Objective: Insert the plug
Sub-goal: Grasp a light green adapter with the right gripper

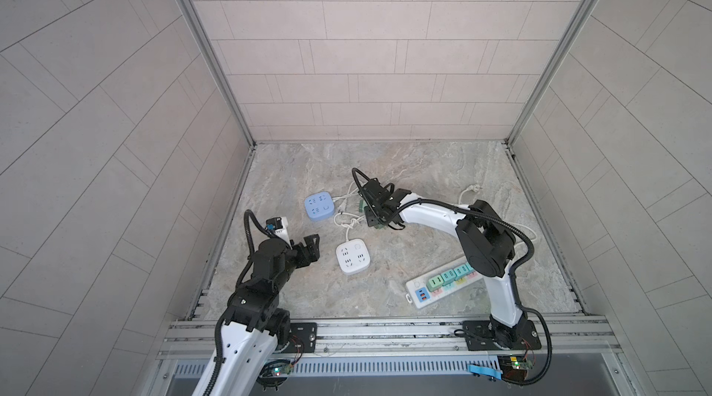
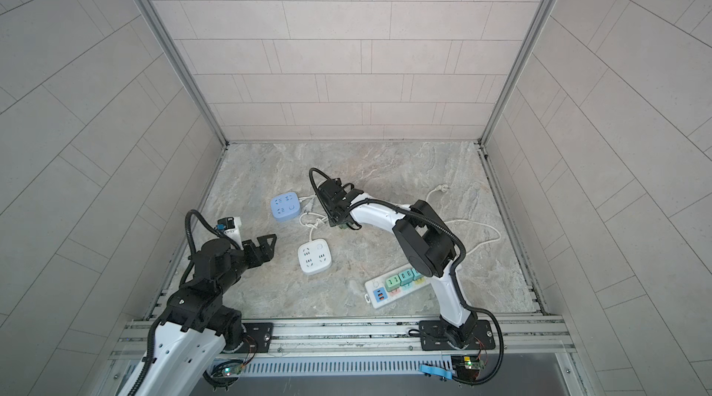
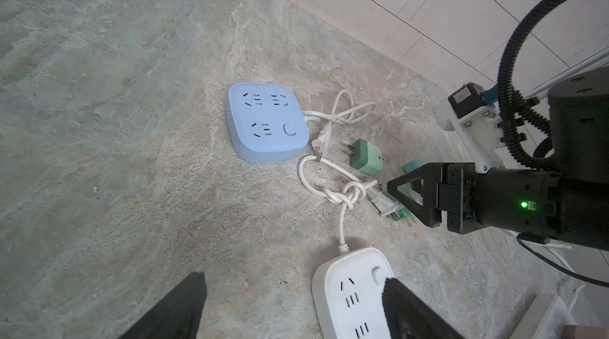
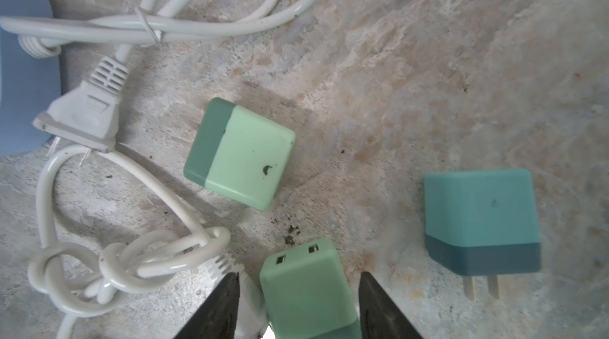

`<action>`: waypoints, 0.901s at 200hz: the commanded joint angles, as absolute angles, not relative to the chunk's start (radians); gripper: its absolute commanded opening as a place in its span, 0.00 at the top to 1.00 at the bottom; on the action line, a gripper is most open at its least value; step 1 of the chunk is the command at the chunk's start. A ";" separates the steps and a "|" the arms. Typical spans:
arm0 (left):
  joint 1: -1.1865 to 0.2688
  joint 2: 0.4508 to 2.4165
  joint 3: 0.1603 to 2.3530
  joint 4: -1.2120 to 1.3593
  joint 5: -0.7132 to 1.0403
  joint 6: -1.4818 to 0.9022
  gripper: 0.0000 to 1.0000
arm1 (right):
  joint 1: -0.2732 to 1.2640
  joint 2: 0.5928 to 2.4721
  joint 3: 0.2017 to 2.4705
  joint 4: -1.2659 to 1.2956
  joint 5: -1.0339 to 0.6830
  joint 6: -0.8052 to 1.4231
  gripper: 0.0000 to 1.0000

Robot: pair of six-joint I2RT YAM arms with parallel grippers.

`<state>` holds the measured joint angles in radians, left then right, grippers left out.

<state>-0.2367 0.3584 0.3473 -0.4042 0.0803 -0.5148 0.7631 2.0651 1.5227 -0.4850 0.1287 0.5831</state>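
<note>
**Counter** [image 1: 424,182] bearing a strip [image 1: 443,286], a white socket [image 1: 352,257] and a blue socket [image 1: 319,205]. The left pincer [image 3: 293,277] stands wide open and empty near the white socket. The right pincer [image 4: 296,274] is set partly open astride a green plug [image 4: 303,294], which lies on the counter beside a knotted cord [image 4: 131,261], near the blue socket. A firm grip cannot be confirmed. The step is judged to be grasping the plug. Next, closure on its sides, a lift, and alignment of its prongs with a socket's slots would be called for.
</note>
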 commanded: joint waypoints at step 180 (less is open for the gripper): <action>-0.233 0.368 0.345 -0.376 0.086 -0.503 0.10 | 0.742 2.051 1.425 -0.469 0.065 0.568 0.40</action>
<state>-0.2367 0.3710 0.3473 -0.3931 0.0849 -0.5152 0.7391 2.0460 1.4117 -0.4709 0.0711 0.5762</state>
